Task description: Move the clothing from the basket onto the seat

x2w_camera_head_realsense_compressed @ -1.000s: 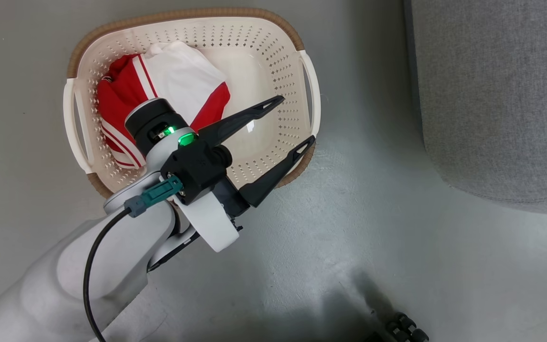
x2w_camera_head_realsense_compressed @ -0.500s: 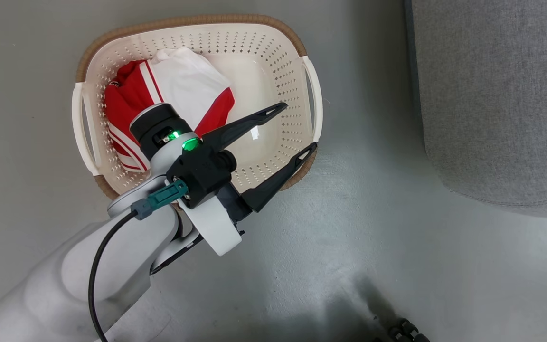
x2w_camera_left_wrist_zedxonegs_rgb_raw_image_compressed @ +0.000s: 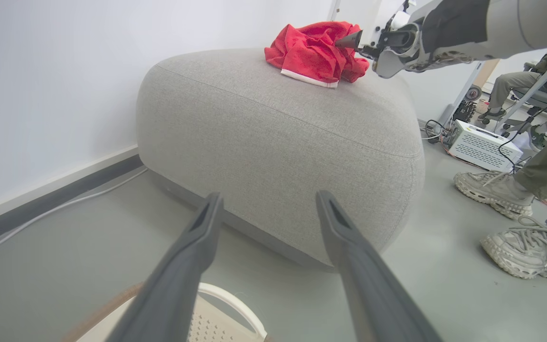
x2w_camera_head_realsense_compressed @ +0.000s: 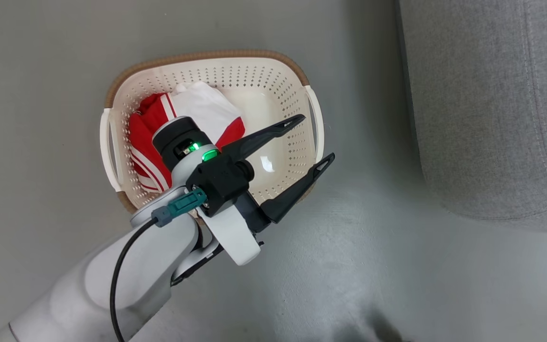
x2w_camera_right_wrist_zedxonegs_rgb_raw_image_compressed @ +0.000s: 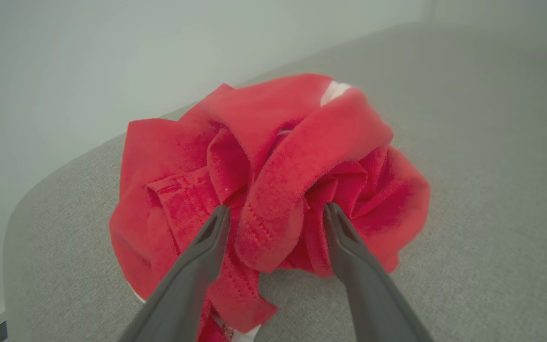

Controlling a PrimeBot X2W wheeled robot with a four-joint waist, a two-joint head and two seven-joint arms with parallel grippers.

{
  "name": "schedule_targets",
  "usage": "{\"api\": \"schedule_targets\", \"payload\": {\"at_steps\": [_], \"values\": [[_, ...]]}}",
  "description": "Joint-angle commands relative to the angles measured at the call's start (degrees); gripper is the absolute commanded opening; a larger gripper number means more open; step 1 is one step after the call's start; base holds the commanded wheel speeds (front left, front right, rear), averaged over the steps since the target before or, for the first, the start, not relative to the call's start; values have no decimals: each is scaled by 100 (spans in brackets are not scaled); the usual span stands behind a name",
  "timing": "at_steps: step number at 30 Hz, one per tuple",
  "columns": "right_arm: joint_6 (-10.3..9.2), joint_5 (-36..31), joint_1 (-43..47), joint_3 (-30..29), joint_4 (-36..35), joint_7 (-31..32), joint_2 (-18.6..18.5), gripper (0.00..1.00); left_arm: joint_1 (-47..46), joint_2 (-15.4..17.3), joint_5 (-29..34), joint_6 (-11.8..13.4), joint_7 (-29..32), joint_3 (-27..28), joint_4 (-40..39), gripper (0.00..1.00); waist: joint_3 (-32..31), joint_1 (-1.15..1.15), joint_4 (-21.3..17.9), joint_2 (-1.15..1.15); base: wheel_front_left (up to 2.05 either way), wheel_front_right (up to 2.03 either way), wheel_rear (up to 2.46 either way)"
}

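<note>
Head view has shifted — left claw [x2w_camera_head_realsense_compressed: 316, 136] stays spread over basket [x2w_camera_head_realsense_compressed: 207, 54].

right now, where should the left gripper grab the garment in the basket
Take the garment by its bunched white fold near the middle of the basket, coming straight down. The walls block a side approach, and the bare floor beside that fold probably leaves room for a finger of the open left gripper.

Left pincer [x2w_camera_left_wrist_zedxonegs_rgb_raw_image_compressed: 268, 197] spread wide, grey seat [x2w_camera_left_wrist_zedxonegs_rgb_raw_image_compressed: 278, 128] ahead, red clothing [x2w_camera_left_wrist_zedxonegs_rgb_raw_image_compressed: 311, 52] crumpled on top
</note>
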Motion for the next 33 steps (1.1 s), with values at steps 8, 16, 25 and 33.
{"api": "schedule_targets", "payload": {"at_steps": [8,16,25,33], "values": [[7,543,559,686,539,-129,-126,100,462,-295,-64,-6,-28,317,34,100,-925,0,162,0,0,0,0],[7,1227,961,1776,704,-169,104,100,924,-508,-90,-6,-28,510,236,100,-1686,0,341,0,0,0,0],[7,2291,1271,3687,79,-177,642,100,1423,-667,-29,-6,-28,1119,491,100,-2307,0,556,0,0,0,0],[7,3805,2151,5977,-1726,-165,571,100,1841,-746,157,-6,-28,2090,664,100,-2616,0,684,0,0,0,0]]}}
